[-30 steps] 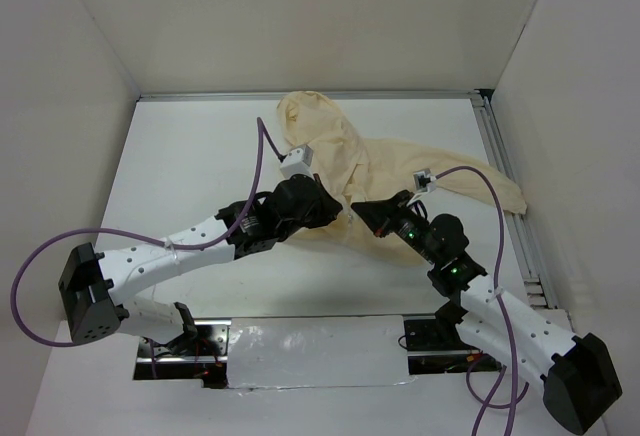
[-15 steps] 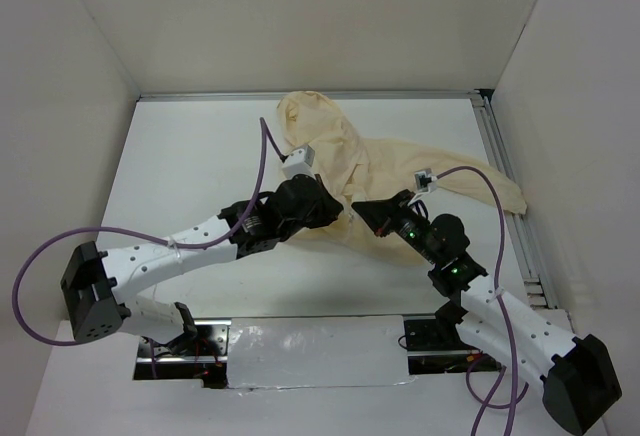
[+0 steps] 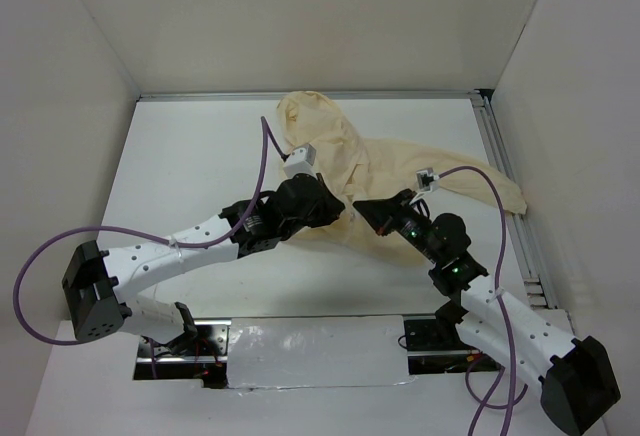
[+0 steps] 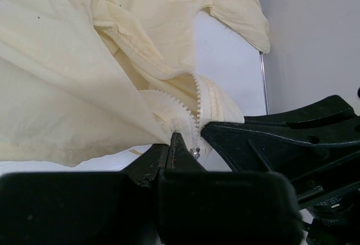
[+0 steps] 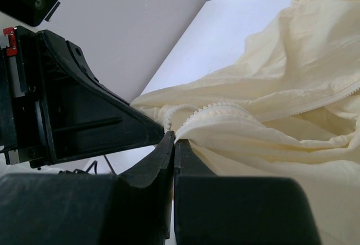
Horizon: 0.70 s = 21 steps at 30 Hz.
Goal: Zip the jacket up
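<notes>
Little has shifted in 1 second: left pincer [image 4: 172, 141] and right pincer [image 5: 173, 139] stay clamped on the jacket [image 3: 350, 156] hem.
Zipper teeth [image 4: 197, 103] run away from them; the jacket lies crumpled on the desk [image 3: 200, 156], hood [image 3: 305, 116] farthest.

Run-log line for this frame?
left gripper: shut on jacket at zipper bottom | right gripper: shut on jacket hem | zipper: not zipped

White bench [image 3: 200, 156] matte and flat, plain white walls on three sides, left wall [image 3: 50, 136], back wall [image 3: 320, 26], right wall [image 3: 590, 136], metal rail [image 3: 501, 156] along bench's right edge, thin metal strip [image 3: 220, 96] along far edge, crinkled foil tape [image 3: 310, 356] across near edge.
</notes>
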Motion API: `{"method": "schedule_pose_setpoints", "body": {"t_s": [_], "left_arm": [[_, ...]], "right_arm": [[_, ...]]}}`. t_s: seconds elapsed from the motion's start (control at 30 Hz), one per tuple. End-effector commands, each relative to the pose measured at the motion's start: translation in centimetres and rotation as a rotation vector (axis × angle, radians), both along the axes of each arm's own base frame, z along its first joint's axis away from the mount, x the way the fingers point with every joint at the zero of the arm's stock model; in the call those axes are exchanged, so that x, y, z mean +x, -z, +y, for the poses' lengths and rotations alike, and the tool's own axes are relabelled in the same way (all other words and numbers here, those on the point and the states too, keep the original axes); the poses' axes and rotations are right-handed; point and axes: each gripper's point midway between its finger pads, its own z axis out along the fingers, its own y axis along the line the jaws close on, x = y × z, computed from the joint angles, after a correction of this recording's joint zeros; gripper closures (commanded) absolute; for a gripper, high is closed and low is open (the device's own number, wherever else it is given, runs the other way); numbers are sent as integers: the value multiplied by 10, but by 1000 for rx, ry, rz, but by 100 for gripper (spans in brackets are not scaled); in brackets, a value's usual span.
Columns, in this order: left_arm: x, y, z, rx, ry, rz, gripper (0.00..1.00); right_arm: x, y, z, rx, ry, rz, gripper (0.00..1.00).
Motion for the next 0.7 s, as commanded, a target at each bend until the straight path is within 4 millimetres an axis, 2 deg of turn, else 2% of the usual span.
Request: {"method": "schedule_pose_setpoints", "body": {"t_s": [0.0, 0.27, 0.67], "left_arm": [[2, -29, -4, -68, 13, -61, 100], [1, -21, -6, -47, 22, -40, 100], [-1, -27, -3, -58, 28, -54, 100]], "right_arm": [[2, -27, -2, 41, 6, -67, 100], [2, -30, -4, 53, 11, -73, 100], [4, -29, -6, 49, 18, -78, 100]]}}
